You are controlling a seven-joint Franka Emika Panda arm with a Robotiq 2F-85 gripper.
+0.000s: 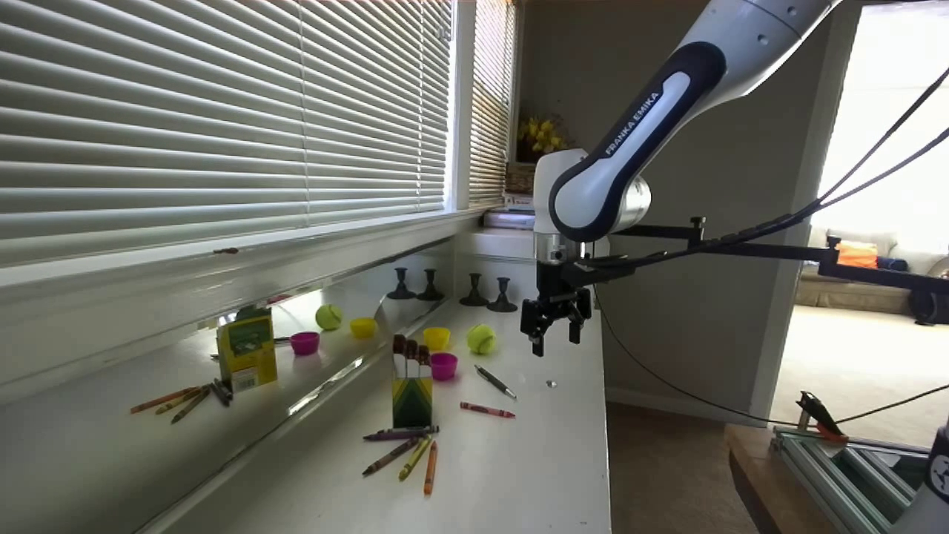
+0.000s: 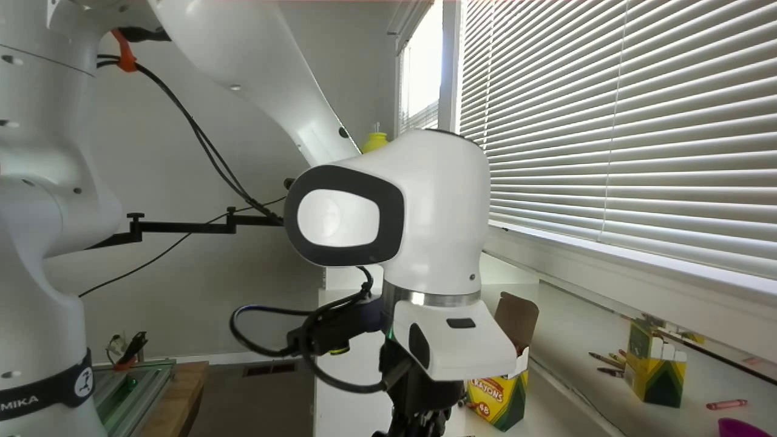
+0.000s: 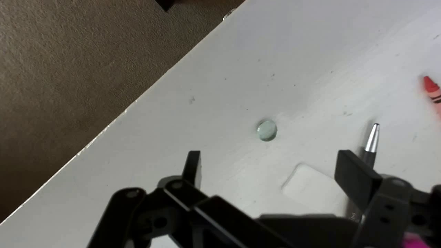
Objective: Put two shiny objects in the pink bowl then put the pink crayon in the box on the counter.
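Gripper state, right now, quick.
Gripper: open, holding nothing, above the counter.

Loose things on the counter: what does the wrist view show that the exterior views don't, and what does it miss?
Only the wrist view: a pale, round-cornered patch beside the pen; I can't tell what it is.
Only the exterior views: the crayon box, in both; and in an exterior view, four loose crayons near it, the tennis ball, yellow cup and dark candlesticks.
Shared with an exterior view: the clear glass-like piece, the pen, the reddish-pink crayon, the pink bowl (apparently just a sliver from the wrist), and the fingers, spread apart.
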